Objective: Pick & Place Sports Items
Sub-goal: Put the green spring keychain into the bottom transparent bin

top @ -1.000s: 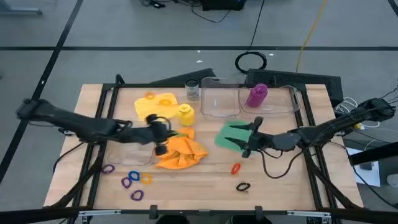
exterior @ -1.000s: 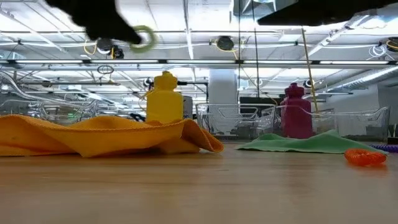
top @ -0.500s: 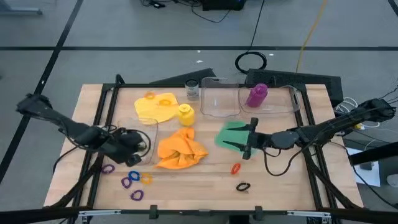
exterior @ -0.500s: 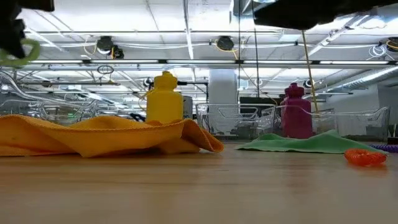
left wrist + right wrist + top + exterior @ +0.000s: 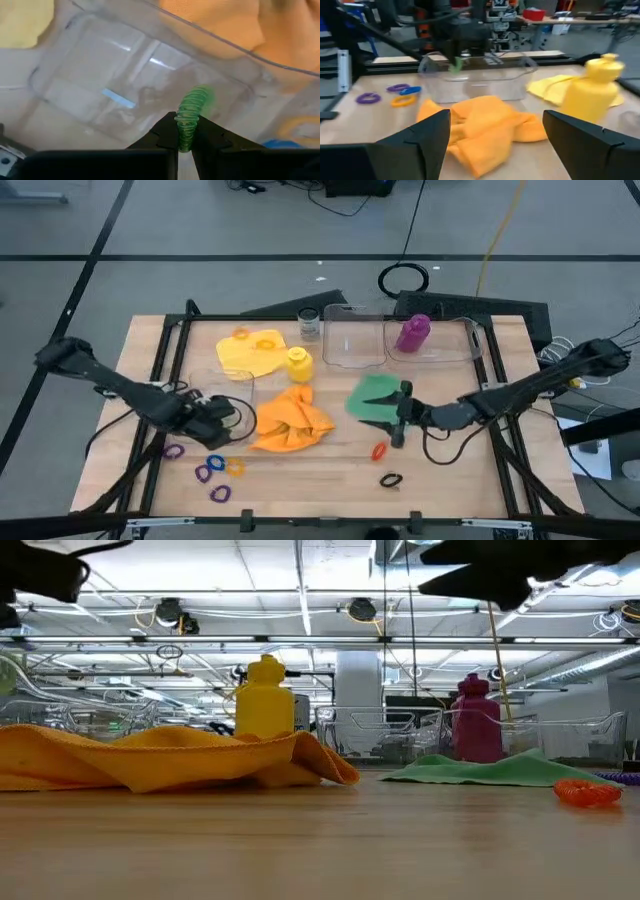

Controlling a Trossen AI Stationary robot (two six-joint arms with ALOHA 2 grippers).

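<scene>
1. Your left gripper (image 5: 185,134) has its fingers pinched tight on a green elastic ring (image 5: 194,111), gripping it by the lower edge so most of the ring stands clear beyond the tips.
2. Just beyond that ring lies the clear plastic box (image 5: 215,402) at the left of the table; in the high view the left gripper (image 5: 222,420) hangs over its front edge, which looks like the spot for a drop into the box.
3. Your right gripper (image 5: 492,131) has its fingers spread wide and holds nothing. In the high view it sits at the front edge of the green cloth (image 5: 372,394), with the orange ring (image 5: 379,450) just beside it, likely its next pick.
4. Between the two arms the orange cloth (image 5: 290,420) lies crumpled, touching the box's right side; watch that the left arm does not drag it.
5. Farther out, the yellow bottle (image 5: 297,361) stands by the yellow cloth (image 5: 250,352), and the purple bottle (image 5: 413,333) stands in the rear clear box (image 5: 355,340).
6. Purple, blue and yellow rings (image 5: 212,470) wait loose on the table in front of the left arm, not yet collected.
</scene>
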